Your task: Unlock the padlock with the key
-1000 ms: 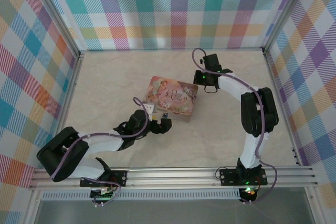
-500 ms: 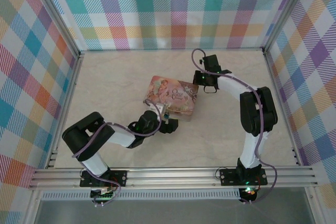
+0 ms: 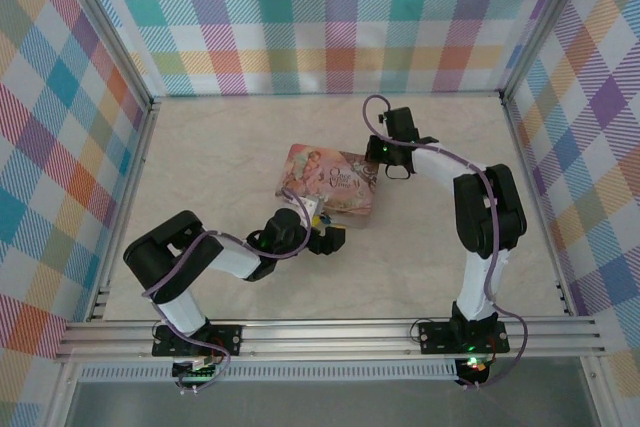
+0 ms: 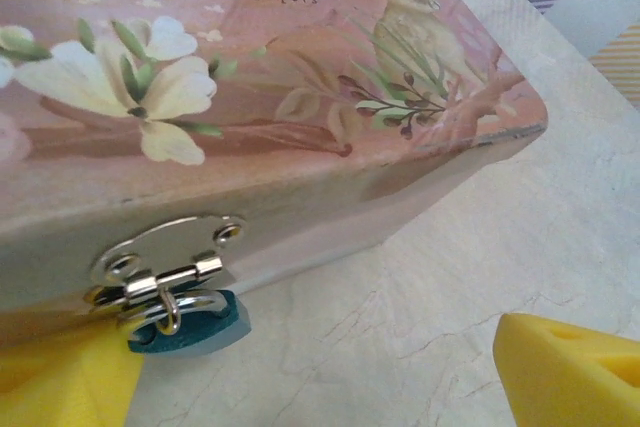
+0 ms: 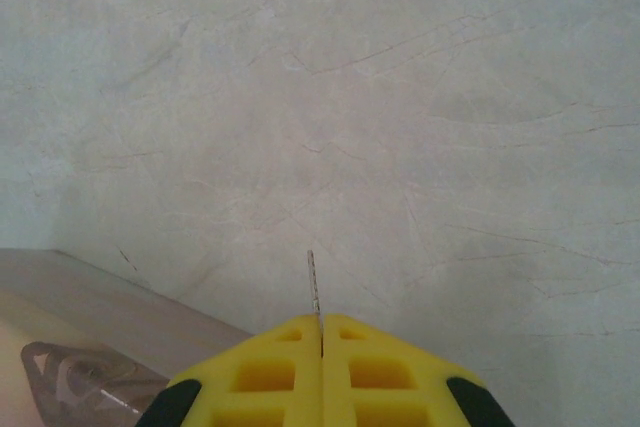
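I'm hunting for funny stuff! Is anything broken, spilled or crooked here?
Nothing is broken or spilled. The pink tin sits crooked to the table's edges, the padlock hangs from its clasp, and the key pokes out of the shut right gripper.

Teal padlock (image 4: 195, 325) hangs shackled through the tin's (image 4: 300, 97) hasp (image 4: 165, 252); thin key (image 5: 313, 282) juts from the right hand (image 5: 322, 323).

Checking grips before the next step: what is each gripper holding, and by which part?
Right gripper pinches the key by one end, blade protruding; left gripper holds nothing.
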Controlling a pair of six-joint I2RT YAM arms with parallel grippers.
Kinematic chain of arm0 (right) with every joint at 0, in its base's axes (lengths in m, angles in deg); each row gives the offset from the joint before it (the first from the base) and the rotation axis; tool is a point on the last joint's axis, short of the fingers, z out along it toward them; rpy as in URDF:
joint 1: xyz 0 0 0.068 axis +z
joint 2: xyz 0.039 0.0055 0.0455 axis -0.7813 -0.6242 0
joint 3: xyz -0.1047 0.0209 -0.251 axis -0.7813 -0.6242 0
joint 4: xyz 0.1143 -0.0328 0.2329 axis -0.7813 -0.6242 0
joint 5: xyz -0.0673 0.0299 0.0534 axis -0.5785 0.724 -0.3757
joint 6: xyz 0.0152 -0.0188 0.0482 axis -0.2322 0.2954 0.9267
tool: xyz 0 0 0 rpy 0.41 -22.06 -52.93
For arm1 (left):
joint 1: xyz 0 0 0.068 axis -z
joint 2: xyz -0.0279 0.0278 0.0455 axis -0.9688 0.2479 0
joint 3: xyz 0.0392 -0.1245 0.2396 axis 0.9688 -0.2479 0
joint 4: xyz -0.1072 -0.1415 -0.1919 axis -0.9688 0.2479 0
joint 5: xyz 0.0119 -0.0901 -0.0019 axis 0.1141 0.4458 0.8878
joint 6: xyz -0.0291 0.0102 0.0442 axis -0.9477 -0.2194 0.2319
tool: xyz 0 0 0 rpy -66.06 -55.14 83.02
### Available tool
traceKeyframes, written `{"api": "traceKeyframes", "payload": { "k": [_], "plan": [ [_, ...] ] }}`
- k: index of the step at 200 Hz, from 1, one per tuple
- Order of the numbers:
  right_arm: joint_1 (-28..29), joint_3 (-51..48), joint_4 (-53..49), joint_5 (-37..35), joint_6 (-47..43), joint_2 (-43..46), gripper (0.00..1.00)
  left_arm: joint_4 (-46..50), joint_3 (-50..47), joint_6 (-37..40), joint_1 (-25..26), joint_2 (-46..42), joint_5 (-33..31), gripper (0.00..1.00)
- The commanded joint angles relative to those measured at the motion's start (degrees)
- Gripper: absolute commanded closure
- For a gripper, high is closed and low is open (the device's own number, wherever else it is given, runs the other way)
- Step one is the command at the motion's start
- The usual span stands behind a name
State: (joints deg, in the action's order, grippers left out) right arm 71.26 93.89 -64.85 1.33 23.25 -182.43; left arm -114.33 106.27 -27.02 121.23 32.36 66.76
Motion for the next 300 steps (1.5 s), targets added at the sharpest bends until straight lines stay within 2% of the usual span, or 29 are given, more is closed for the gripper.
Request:
{"api": "traceKeyframes", "payload": {
  "k": [1,50,84,139,157,201,228,240,300],
  "plan": [
    [0.6,-1.7,-1.2,1.0,0.4,0.0,1.00,-6.6,1.8,-1.0,-1.3,1.4,4.7,0.13],
    [0.6,-2.7,-0.6,1.1,0.1,0.8,1.00,-14.2,1.4,-5.7,-3.8,5.1,7.9,0.11],
    [0.6,-3.1,-0.4,0.7,-0.2,1.1,1.00,-17.5,2.3,-8.3,-4.7,7.3,12.2,0.21],
    [0.6,-3.4,-0.2,0.9,-0.1,1.6,1.00,-19.5,0.8,-9.2,-4.8,7.5,12.0,0.19],
    [0.6,-3.4,-0.4,0.9,0.1,1.8,1.00,-20.6,1.0,-10.1,-4.8,7.8,13.5,0.22],
    [0.6,-3.3,-0.8,0.6,0.0,1.9,1.00,-21.3,-2.1,-10.4,-4.8,5.4,12.7,0.22],
    [0.6,-3.4,-0.7,0.7,0.1,2.0,1.00,-19.3,-2.8,-10.0,-4.8,4.0,13.5,0.24],
    [0.6,-3.4,-0.7,0.9,0.3,1.8,1.00,-19.2,-2.6,-10.0,-4.8,4.2,13.7,0.30],
    [0.4,-2.7,-2.0,0.1,-0.1,3.3,1.00,-19.1,-0.9,-10.7,-4.8,6.2,13.2,0.26]
  ]
}}
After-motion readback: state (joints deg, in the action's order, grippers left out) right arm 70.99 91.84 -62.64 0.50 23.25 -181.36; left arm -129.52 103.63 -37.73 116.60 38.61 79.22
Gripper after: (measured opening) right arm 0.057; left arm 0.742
